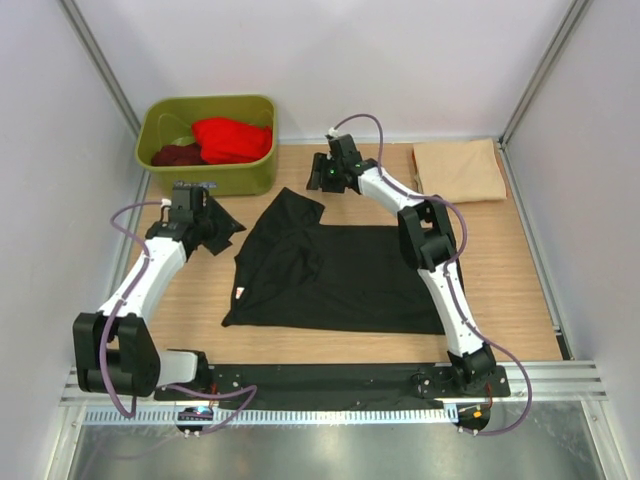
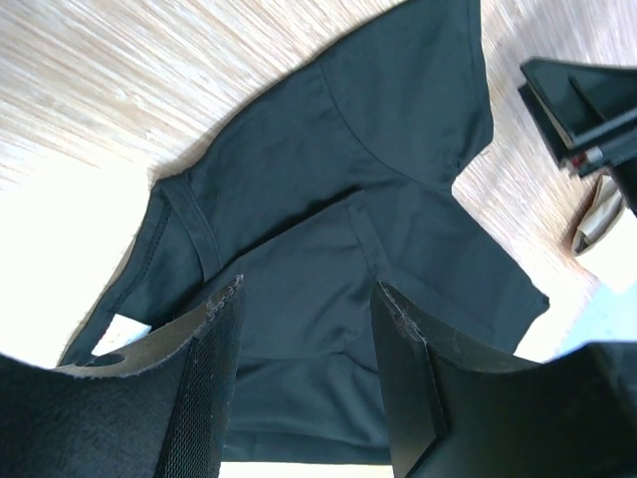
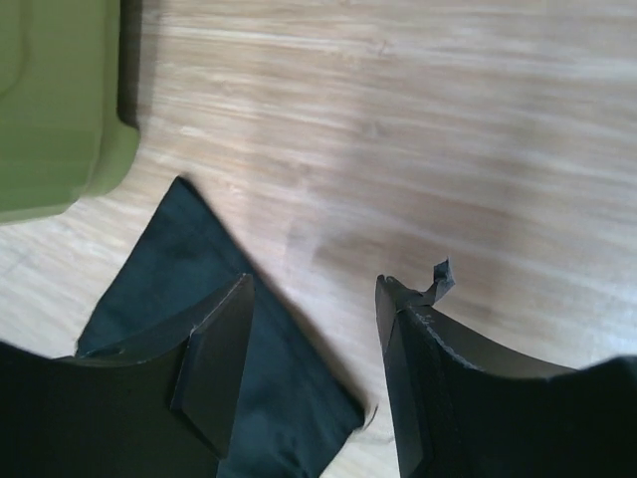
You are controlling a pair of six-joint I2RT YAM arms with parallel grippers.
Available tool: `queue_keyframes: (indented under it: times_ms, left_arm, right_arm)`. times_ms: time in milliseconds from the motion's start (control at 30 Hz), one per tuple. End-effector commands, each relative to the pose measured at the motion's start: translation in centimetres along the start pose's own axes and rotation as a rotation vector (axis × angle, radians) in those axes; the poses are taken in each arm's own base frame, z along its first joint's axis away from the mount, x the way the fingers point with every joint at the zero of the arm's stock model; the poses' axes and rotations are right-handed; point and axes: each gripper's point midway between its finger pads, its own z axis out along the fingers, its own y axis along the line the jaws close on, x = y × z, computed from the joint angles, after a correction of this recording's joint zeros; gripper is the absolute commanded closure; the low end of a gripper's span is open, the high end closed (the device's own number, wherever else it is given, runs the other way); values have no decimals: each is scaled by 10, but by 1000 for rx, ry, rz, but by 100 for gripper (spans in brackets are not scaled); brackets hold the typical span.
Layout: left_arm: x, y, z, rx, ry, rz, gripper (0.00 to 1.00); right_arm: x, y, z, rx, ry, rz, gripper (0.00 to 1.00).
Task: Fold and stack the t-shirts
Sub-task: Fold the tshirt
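Note:
A black t-shirt (image 1: 335, 275) lies spread across the middle of the table, with one sleeve (image 1: 298, 205) pointing to the back. Its small white neck label (image 2: 121, 336) shows in the left wrist view. My left gripper (image 1: 215, 232) hovers open just left of the shirt's collar side; in its own view the left gripper (image 2: 309, 299) has only black cloth (image 2: 328, 179) below it and nothing between the fingers. My right gripper (image 1: 325, 177) is open above the back sleeve's corner (image 3: 224, 349), apart from it. A folded beige t-shirt (image 1: 458, 170) lies at the back right. Red (image 1: 232, 140) and maroon (image 1: 176, 155) t-shirts sit in the tub.
The olive-green tub (image 1: 215, 180) stands at the back left; its corner (image 3: 55, 110) shows close to the right gripper. White walls close in the table on three sides. Bare wood lies between the black shirt and the beige one.

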Motion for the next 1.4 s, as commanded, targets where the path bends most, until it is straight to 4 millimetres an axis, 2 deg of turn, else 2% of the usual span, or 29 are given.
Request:
queue_keyframes:
  times_ms: [0, 67, 100, 167, 300, 567, 667, 700, 767, 833, 1000, 1067, 1167, 1200, 1267, 1300, 1367]
  left_arm:
    - [2, 0, -7, 26, -3, 6, 45]
    - [4, 4, -6, 20, 5, 13, 45]
    - [4, 7, -5, 14, 9, 9, 45]
    - [5, 7, -6, 23, 14, 6, 45]
    - [0, 7, -10, 31, 0, 5, 45]
    - [-9, 10, -11, 43, -6, -14, 44]
    - [-6, 10, -11, 47, 7, -13, 45]
    - [-14, 16, -11, 35, -9, -38, 44]
    - [-14, 17, -10, 37, -4, -43, 44]
    - [-17, 19, -9, 34, -7, -51, 44]
    - [-20, 17, -7, 38, 4, -84, 44]
    - [-20, 14, -7, 45, 10, -102, 44]
    - [-21, 13, -6, 47, 14, -116, 44]
    - [-22, 13, -6, 41, 13, -118, 44]
    - [-21, 16, -2, 31, 19, -113, 44]
    - [-22, 18, 1, 27, 15, -107, 44]
    - [-23, 27, 12, 0, 22, -100, 44]
  right_arm:
    - [-23, 8, 11, -5, -109, -102, 41]
    - [-14, 10, 14, -14, -90, -128, 41]
    - [-9, 17, 15, -36, -84, -147, 42]
    - [7, 21, 19, -57, -52, -173, 44]
    - [32, 41, 25, -99, -9, -262, 46]
    - [50, 31, 32, -37, 22, -297, 53]
    - [47, 33, 33, -27, 7, -316, 64]
    - [43, 33, 32, -21, -6, -319, 71]
    - [38, 35, 31, -9, -18, -321, 86]
    - [23, 38, 23, 14, -57, -319, 99]
    - [-22, 69, -12, -32, -166, -355, 99]
    - [-28, 78, -23, -53, -177, -360, 99]
    - [-33, 91, -41, -83, -190, -358, 99]
    - [-25, 91, -42, -79, -173, -369, 99]
    - [-30, 101, -58, -99, -196, -380, 99]
    - [-21, 99, -58, -98, -180, -381, 99]
    - [-18, 113, -70, -124, -192, -392, 99]
